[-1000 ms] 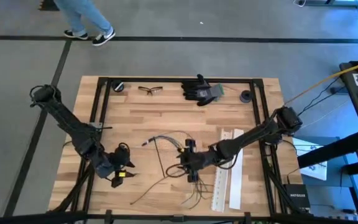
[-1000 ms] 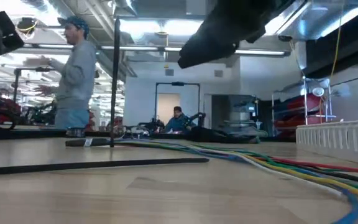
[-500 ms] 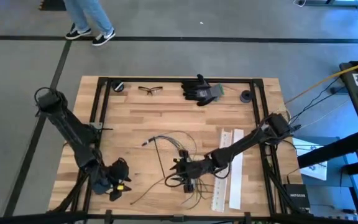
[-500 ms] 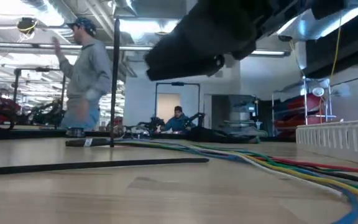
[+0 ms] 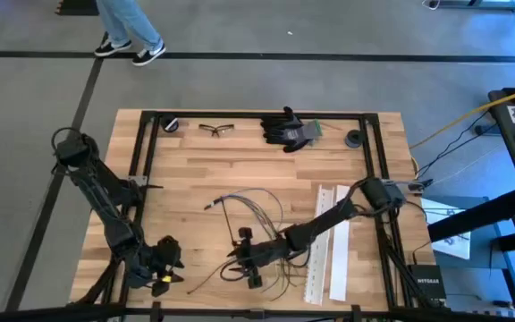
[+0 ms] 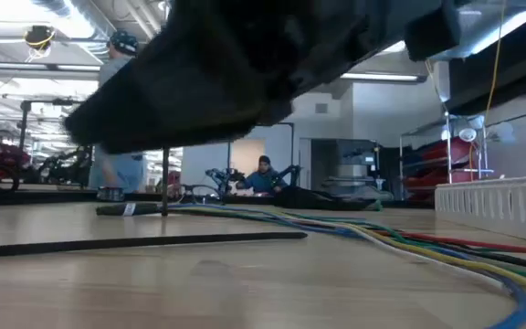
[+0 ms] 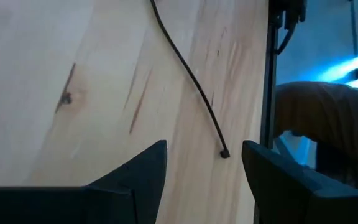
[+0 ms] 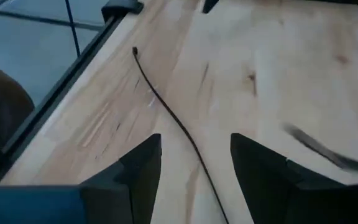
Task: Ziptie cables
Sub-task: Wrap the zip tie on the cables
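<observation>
The cables (image 5: 250, 207) lie loose on the wooden table's middle, fanning toward the near edge; in the low view they run as coloured strands (image 6: 427, 245). A thin dark strand (image 5: 211, 279) with a small knob at its end (image 7: 224, 153) lies near the front edge. My right gripper (image 5: 241, 256) hovers open just right of it, and the strand (image 8: 166, 109) runs between its fingers (image 8: 194, 146) untouched. My left gripper (image 5: 166, 271) stands open near the front left, its fingers (image 7: 204, 152) either side of the strand's knobbed end, apart from it.
Two white strips, only the left one perforated, lie right of the cables. Black gloves (image 5: 289, 131), safety glasses (image 5: 215, 129) and small dark round parts (image 5: 354, 138) sit along the far edge. A black frame rail (image 5: 141, 179) borders the table. A person (image 5: 128, 27) stands beyond the far side.
My right gripper has travelled toward the table's left and near edge, leaving the cable bundle and arriving over the thin dark strand. My left gripper has drawn back toward the near edge. The cables stay where they were.
</observation>
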You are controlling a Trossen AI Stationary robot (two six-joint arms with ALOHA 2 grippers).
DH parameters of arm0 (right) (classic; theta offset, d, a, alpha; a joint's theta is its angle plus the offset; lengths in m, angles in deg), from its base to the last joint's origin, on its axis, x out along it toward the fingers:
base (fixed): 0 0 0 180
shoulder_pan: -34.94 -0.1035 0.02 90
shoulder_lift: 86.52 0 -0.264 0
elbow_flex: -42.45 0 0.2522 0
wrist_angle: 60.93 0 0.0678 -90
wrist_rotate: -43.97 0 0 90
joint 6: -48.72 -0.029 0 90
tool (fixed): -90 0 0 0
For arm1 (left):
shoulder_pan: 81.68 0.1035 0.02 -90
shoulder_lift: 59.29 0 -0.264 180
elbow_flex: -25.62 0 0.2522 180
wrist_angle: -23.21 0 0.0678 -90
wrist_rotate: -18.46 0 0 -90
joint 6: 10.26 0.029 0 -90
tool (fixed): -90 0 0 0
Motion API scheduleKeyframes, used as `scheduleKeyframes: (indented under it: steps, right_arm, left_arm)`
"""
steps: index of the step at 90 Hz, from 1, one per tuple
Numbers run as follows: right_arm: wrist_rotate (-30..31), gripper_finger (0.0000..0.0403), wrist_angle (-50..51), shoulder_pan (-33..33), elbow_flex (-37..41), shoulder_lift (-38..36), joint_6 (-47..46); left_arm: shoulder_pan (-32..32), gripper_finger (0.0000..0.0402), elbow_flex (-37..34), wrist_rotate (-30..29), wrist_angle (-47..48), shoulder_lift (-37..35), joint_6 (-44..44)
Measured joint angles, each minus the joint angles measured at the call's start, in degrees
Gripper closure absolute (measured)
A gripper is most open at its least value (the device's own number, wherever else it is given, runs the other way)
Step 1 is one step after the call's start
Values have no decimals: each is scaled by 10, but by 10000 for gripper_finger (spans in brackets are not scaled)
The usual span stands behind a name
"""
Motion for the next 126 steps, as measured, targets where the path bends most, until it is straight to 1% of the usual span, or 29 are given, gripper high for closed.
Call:
scheduleKeyframes:
  steps: [13,23,29,38,51,56,63,74,88,97,111,126]
  right_arm:
    - [-11,231,48,10,-54,42,6]
    - [-49,251,62,23,-81,65,6]
    - [-56,267,69,27,-87,76,5]
    - [-60,301,84,34,-89,77,5]
    - [-59,378,109,36,-91,76,28]
    - [-59,394,117,36,-91,76,38]
    - [-59,395,121,34,-91,75,40]
    - [-45,401,146,32,-88,58,11]
    - [-32,403,201,32,-85,20,-20]
    - [-9,403,235,30,-86,-8,-44]
    - [29,403,291,21,-86,-40,-80]
    - [77,403,338,12,-83,-82,-143]
  left_arm:
    - [0,208,0,-1,0,0,0]
    - [0,208,0,-2,0,0,0]
    - [0,208,0,-5,0,0,-1]
    - [0,208,0,-11,0,0,-4]
    - [0,208,0,-12,0,0,-5]
    - [1,208,0,-12,0,0,-5]
    - [2,208,0,-12,0,0,-5]
    - [3,208,0,-12,1,-9,-5]
    - [3,208,0,-19,7,-48,4]
    - [3,208,0,-44,27,-87,23]
    - [3,208,0,-111,97,-139,37]
    - [3,208,0,-158,159,-163,30]
